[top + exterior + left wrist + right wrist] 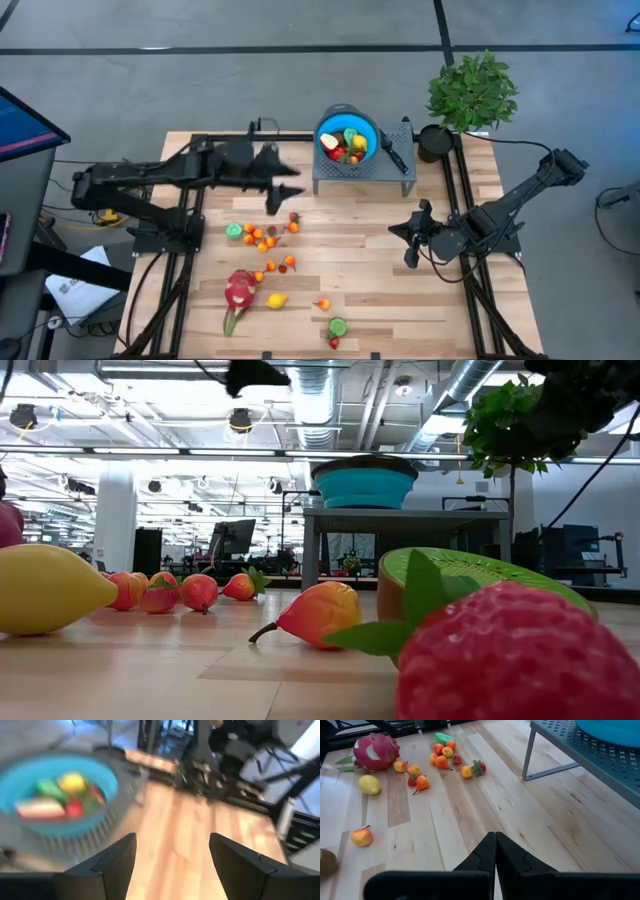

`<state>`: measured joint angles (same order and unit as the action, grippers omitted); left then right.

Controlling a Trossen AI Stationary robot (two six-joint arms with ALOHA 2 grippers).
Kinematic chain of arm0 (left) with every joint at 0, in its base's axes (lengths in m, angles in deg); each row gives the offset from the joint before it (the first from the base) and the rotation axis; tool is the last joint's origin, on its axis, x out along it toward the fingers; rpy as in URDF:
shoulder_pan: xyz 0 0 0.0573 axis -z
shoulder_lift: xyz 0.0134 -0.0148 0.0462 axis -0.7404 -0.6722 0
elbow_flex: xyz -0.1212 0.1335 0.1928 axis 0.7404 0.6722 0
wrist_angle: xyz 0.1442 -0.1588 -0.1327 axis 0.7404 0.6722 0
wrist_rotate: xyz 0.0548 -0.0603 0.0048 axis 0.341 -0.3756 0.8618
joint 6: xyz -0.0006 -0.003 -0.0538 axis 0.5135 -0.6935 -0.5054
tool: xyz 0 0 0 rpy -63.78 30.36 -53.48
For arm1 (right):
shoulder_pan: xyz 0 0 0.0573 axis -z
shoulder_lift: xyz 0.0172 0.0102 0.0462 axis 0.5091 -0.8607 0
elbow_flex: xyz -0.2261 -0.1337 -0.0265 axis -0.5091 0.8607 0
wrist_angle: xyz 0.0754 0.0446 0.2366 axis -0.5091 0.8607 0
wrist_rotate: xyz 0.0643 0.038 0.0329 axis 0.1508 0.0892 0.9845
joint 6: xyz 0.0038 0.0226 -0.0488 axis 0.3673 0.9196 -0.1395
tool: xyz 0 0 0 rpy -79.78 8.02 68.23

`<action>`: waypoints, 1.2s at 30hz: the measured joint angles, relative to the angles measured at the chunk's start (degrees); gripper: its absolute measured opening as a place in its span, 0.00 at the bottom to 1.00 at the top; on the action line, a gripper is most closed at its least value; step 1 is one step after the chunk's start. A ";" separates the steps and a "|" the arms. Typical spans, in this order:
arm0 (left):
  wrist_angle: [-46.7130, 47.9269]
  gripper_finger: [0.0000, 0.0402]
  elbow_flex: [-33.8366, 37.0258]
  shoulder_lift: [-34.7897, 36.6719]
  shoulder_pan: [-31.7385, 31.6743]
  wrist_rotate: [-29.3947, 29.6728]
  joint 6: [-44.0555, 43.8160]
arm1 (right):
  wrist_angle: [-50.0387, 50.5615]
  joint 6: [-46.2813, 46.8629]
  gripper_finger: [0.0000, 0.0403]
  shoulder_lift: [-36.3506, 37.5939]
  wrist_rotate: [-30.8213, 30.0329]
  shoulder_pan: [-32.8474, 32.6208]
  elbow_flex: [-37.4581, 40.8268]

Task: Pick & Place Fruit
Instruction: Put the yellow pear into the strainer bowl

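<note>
While most of the fruit lies loose on the tabletop, some pieces already sit in the blue bowl, which stands on a grey perforated stand at the far edge. Out from the bowl toward the near-left, small orange and red pieces cluster together, with a green one at their left end. Farther from the bowl lies the dragon fruit, pink-red with green tips, and a lemon just beside it. A lone orange piece lies nearer the front, and a cut kiwi with a strawberry touching it sits farthest from the bowl, at the front edge.

On the stand, just right of the bowl, lies a black-handled knife. A potted plant stands beyond the stand's right end.

The left pincer hovers just left of the bowl, off the stand's left side, its fingers apart with nothing between them. The right pincer waits well to the bowl's near-right, over bare wood, fingers pressed together and empty.
</note>
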<state>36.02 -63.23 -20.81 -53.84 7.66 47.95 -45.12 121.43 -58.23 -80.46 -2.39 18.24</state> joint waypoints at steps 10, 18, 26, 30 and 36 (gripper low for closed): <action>-4.83 0.55 23.57 9.07 8.09 5.24 -16.19 | 0.06 0.00 0.00 0.00 -0.02 0.00 0.00; -28.82 0.52 39.80 8.20 10.47 6.31 -19.54 | -0.18 0.02 0.00 0.00 -0.04 0.00 0.00; -36.51 0.48 43.01 4.94 11.54 6.31 -27.07 | -0.39 2.82 0.00 -0.02 -0.11 0.02 0.00; -44.04 0.44 42.99 3.24 13.61 6.96 -27.91 | -0.72 3.42 0.00 -0.02 -0.13 0.02 0.00; -47.47 0.37 38.83 -1.40 19.43 8.42 -28.34 | -0.60 3.10 0.00 -0.02 -0.11 0.02 0.00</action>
<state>-11.45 -24.41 -22.21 -34.42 16.08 19.61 -45.72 124.53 -58.25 -80.57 -2.37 18.24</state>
